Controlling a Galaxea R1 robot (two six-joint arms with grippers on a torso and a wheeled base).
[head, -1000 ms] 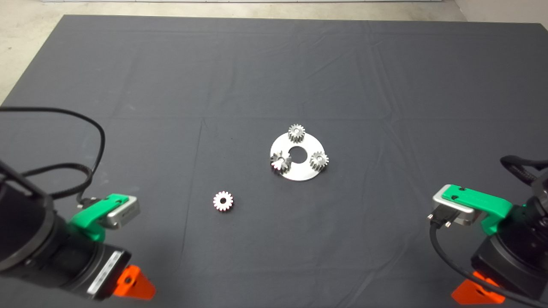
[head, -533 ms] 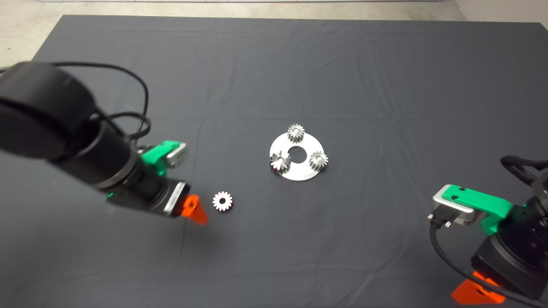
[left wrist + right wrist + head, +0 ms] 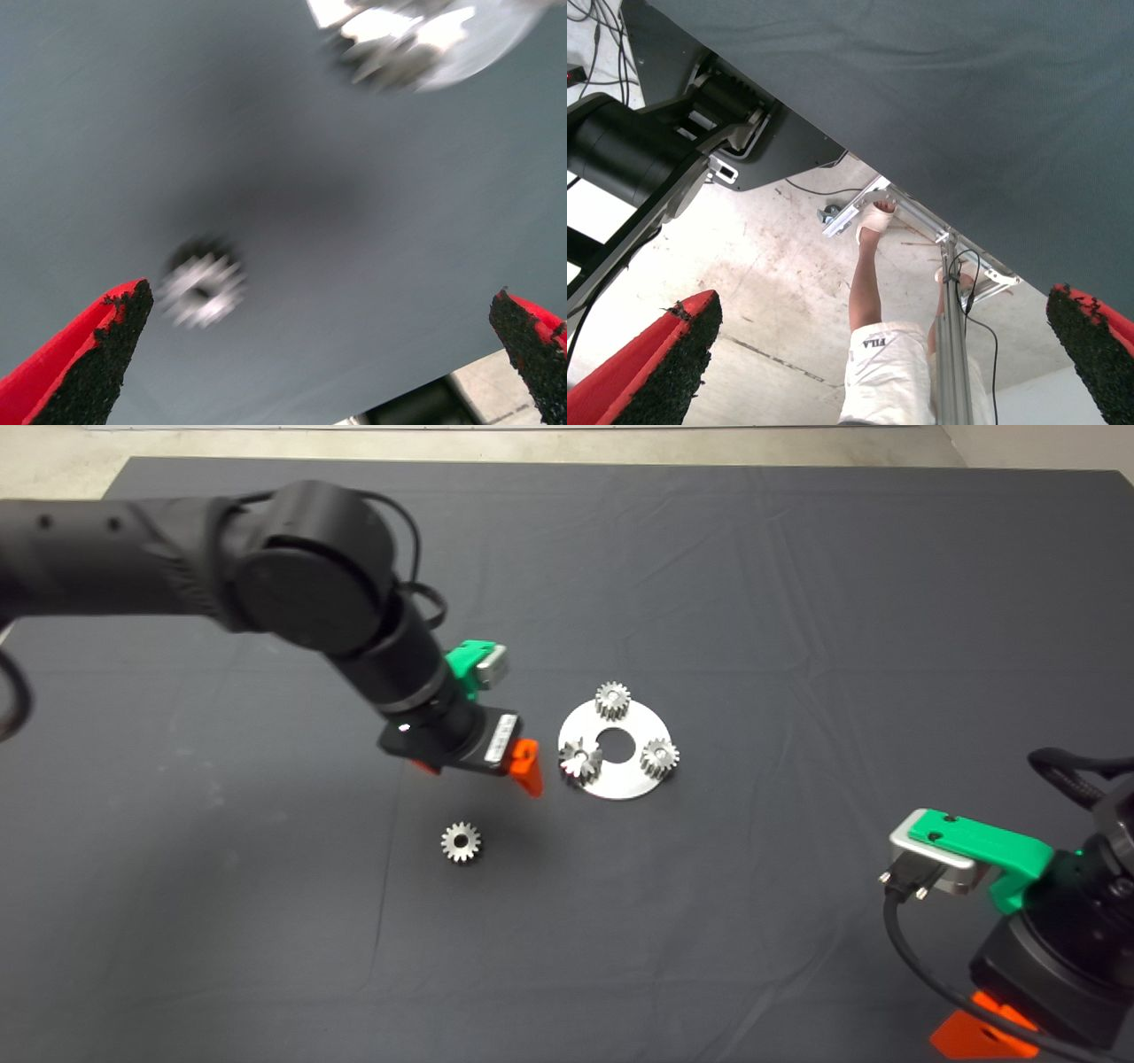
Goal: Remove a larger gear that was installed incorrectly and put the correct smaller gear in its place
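1. The left gripper [image 3: 301,354], fingers spread wide and empty, hovers over the mat [image 3: 266,921].
2. The smaller gear [image 3: 461,841] lies just below it.
3. The larger gear [image 3: 580,759] sits just beyond on the plate [image 3: 620,784].
4. The right gripper [image 3: 895,354] waits, open.

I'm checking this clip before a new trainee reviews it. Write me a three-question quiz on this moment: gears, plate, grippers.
1. True or false: the larger gear sits on the round plate.
2. How many gears are on the plate? A) two B) three C) four
3. Fill in: the smaller gear lies on the ___, off the plate.

Key
1. True; it is still mounted, beside two fine-toothed gears.
2. B
3. mat. The left gripper, fingers open, hovers just beside the plate; the right gripper, open, waits at the lower right edge.
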